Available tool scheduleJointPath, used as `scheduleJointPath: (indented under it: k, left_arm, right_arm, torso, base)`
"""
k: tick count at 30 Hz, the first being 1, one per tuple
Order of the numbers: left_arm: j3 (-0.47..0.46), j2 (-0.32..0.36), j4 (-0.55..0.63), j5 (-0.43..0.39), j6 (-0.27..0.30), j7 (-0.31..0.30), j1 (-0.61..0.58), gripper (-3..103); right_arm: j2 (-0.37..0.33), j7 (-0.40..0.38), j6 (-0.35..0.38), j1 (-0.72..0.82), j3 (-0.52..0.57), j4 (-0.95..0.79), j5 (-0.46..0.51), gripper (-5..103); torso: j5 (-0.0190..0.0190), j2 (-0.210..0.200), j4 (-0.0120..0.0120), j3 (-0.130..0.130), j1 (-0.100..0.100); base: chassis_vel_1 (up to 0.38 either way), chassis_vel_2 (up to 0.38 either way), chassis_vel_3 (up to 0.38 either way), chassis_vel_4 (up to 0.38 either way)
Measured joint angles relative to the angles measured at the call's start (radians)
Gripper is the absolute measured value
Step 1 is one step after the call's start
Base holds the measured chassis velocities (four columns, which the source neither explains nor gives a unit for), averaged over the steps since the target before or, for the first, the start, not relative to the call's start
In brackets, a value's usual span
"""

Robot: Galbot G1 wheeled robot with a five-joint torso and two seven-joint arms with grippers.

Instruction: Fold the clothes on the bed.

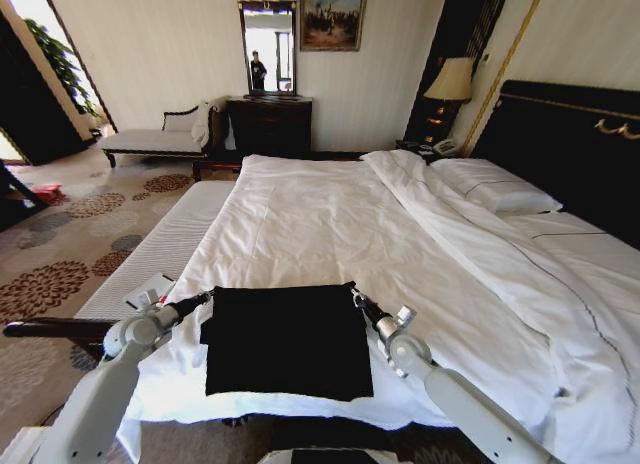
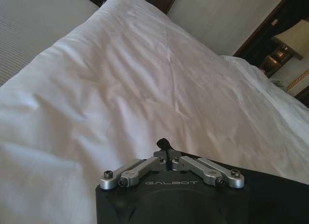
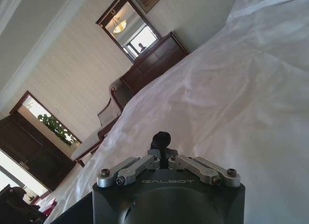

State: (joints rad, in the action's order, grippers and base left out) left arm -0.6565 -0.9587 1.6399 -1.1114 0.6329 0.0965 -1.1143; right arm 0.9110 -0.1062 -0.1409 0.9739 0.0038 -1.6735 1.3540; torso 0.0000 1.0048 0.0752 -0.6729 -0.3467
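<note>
1. Where the bed (image 1: 330, 224) ends nearest the robot, the black T-shirt (image 1: 288, 339) is held up by its two far corners, stretched between the grippers over the white duvet (image 1: 420, 254).
2. Left gripper (image 1: 208, 298): at the shirt's far left corner, fingers pinched together on the fabric.
3. Right gripper (image 1: 356, 297): at the far right corner, fingers likewise pressed closed in the wrist view (image 3: 161, 139).
4. Pillows (image 1: 495, 187) rest by the dark headboard (image 1: 570, 134).
</note>
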Motion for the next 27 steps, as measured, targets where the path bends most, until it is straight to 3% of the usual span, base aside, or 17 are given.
scheduleJointPath:
  k: [7, 18, 27]
  left_arm:
    - [-0.027, 0.0, 0.008, -0.038, -0.025, 0.002, 0.018, 0]
    - [-0.094, 0.001, 0.118, -0.148, -0.071, 0.047, -0.02, 0]
    - [-0.128, 0.001, 0.179, -0.174, -0.115, 0.077, -0.058, 0]
  right_arm:
    - [0.001, 0.021, -0.026, -0.021, 0.035, -0.016, 0.017, 3]
    - [0.008, 0.09, -0.1, 0.077, 0.139, -0.123, 0.018, 3]
    - [0.031, 0.252, -0.177, 0.164, 0.217, -0.162, 0.015, 3]
  torso:
    - [0.0, 0.0, 0.0001, 0.0, 0.0]
    - [0.0, 0.0, 0.0002, 0.0, 0.0]
    - [0.0, 0.0, 0.0001, 0.0, 0.0]
  base:
    - [0.0, 0.0, 0.0, 0.0]
    - [0.0, 0.0, 0.0, 0.0]
    - [0.0, 0.0, 0.0, 0.0]
